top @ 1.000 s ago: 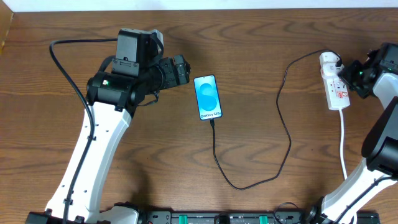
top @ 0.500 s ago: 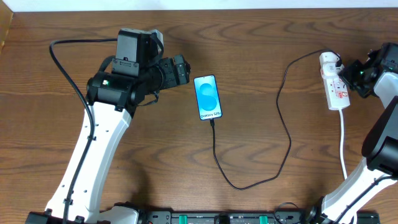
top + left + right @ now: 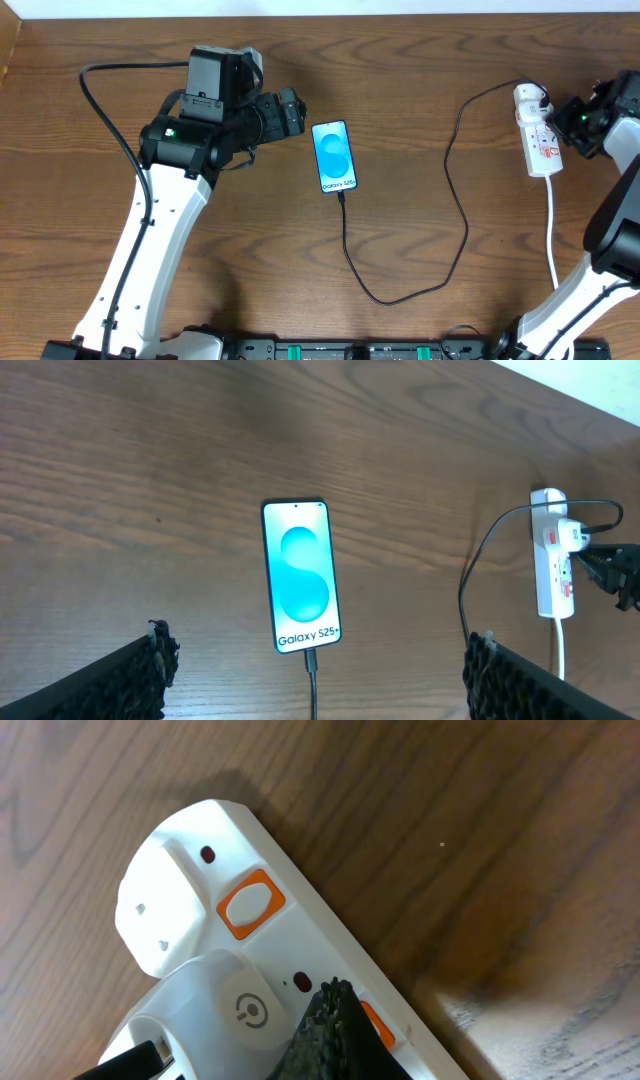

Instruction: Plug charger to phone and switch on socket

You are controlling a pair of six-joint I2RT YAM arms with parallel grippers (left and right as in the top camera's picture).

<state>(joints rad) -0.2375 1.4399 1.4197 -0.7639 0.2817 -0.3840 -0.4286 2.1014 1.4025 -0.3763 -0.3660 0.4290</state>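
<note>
The phone [image 3: 334, 157] lies screen up mid-table, its blue display lit [image 3: 300, 575]. The charger cable [image 3: 346, 250] sits in the phone's bottom port, loops toward the near edge and runs up to its white plug head [image 3: 530, 97], seated in the socket [image 3: 541, 148]. My left gripper [image 3: 296, 110] hovers left of the phone, open, its fingertips far apart. My right gripper [image 3: 335, 992] is shut, its tips down on the socket [image 3: 170, 890] over a partly covered orange switch [image 3: 378, 1023], beside the plug head [image 3: 235, 1010].
A second orange switch [image 3: 250, 904] shows uncovered near the socket's rounded end. The socket's white cord [image 3: 552, 230] runs toward the near edge. A black arm cable [image 3: 105, 110] arcs at far left. The table's back edge lies just beyond the socket.
The right arm has not moved. Phone, cable, socket and left arm are where they were.
</note>
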